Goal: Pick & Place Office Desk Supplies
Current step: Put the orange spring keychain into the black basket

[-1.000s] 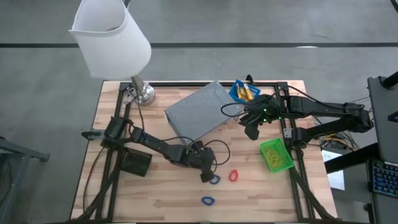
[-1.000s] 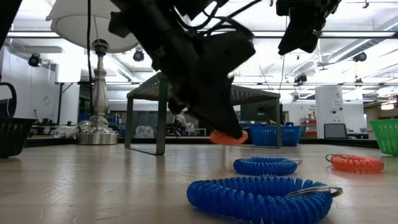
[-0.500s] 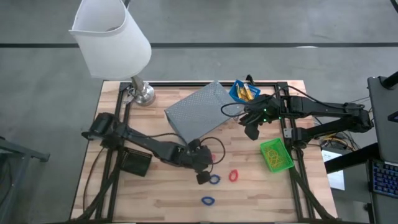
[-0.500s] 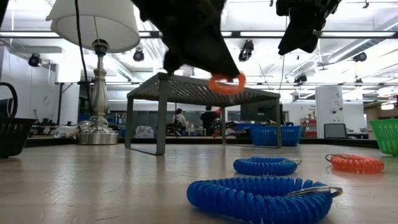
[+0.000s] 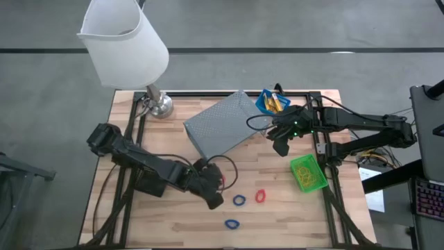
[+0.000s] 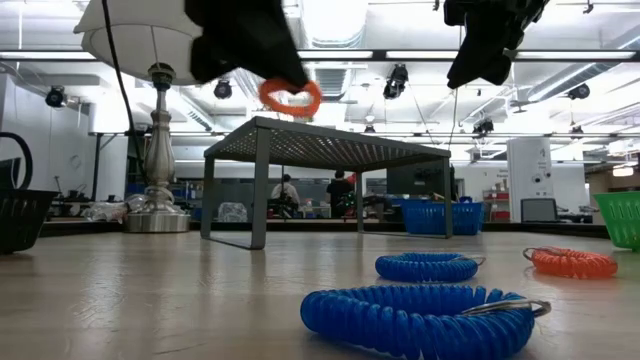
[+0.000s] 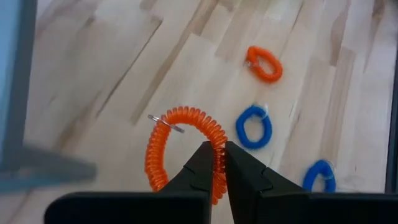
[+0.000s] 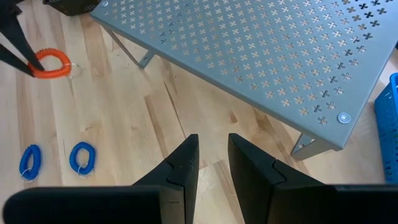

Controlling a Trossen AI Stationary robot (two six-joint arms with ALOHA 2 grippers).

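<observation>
Carry step: left gripper (image 7: 215, 163) is clamped on an orange coil loop (image 7: 179, 146), lifted above the table's middle near the black bin (image 5: 150, 181). Next move likely calls for bringing the loop over a bin and letting go. Right gripper (image 8: 211, 163) hangs beside the metal shelf (image 5: 223, 123), fingers slightly apart, empty. Blue bin (image 5: 264, 104) holds yellow pieces (image 5: 276, 103); green bin (image 5: 307, 173) contents unclear. Two blue loops (image 5: 238, 200) and one red loop (image 5: 260, 196) lie on the table.
</observation>
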